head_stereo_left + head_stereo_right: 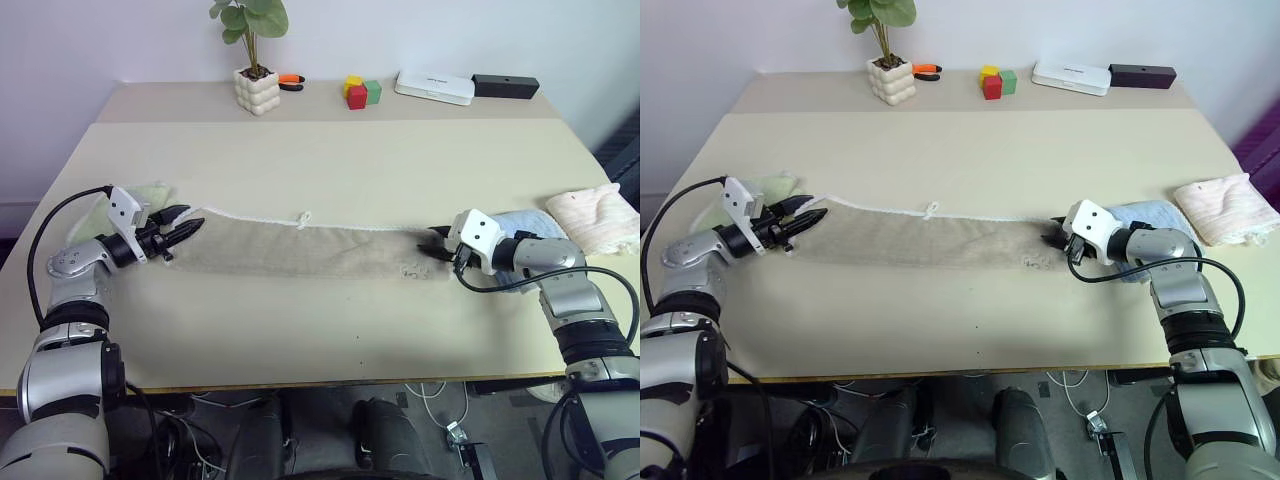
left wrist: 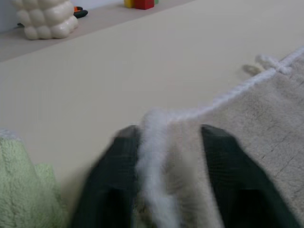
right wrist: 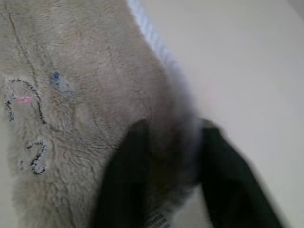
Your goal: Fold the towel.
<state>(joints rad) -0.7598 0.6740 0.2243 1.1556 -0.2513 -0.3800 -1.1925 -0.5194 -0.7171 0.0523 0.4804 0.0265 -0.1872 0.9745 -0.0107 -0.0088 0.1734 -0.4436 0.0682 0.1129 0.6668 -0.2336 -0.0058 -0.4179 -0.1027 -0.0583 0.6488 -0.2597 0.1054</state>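
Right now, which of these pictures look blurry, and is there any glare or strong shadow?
Left wrist view: the black fingers and the towel's white edging between them are smeared; the table behind reads clearer. Right wrist view: the fingers and nearby pile look soft, the dark printed mark sharper. Left eye view: even, soft light, faint shadows, no glare on the table.

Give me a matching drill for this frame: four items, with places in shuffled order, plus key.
Items:
1. towel
2. light green towel
3. pink cloth
4. potted plant

Places:
A. far edge of the table, beside the orange tool
B. by the left pincer
C. stretched between both pincers
D. on the table's right, past the right pincer

Pairs: 1-C, 2-B, 3-D, 4-A
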